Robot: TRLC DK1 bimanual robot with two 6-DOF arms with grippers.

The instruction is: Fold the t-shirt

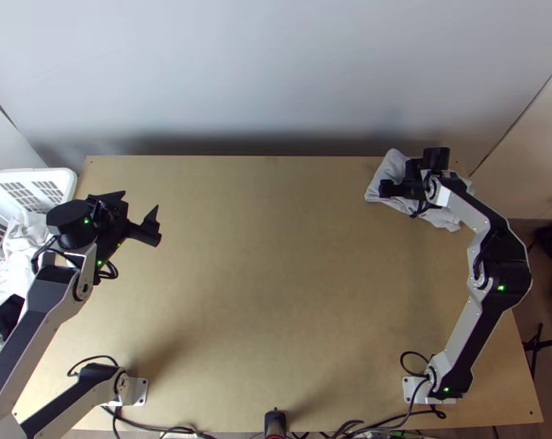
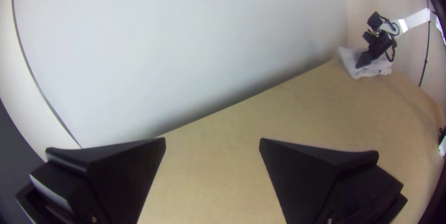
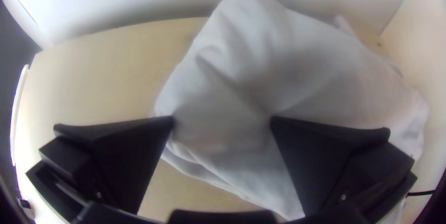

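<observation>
Pale wall [image 1: 276, 80] behind a light wooden table [image 1: 276, 293], dark shadow along the far edge. Right gripper [image 1: 402, 189]: over the table's far right corner, fingers wide apart. Contact with the cloth below: can't tell. Left gripper [image 1: 140, 201]: over the table's left side, fingers also wide apart, bare wood visible between them.

T-shirt [image 1: 384, 172] sits directly under the right gripper, light grey, in a compact creased bundle, layers stacked at the edge. Right wrist view: cloth fills the gap between that gripper's fingers and spreads well past one of them; the other finger's tip overlaps its border. From the left gripper, the shirt is well apart, across the table. Left wrist view has a small dark mark near the shirt's edge, too small to read.

Further out: white slatted basket [image 1: 68, 178] just beside the left gripper, on its outer side, holding white cloth [image 1: 20, 252] plus something black [image 1: 9, 314]. Black cables [image 1: 148, 426] run along the near edge, well apart from both grippers, between the arm bases.
</observation>
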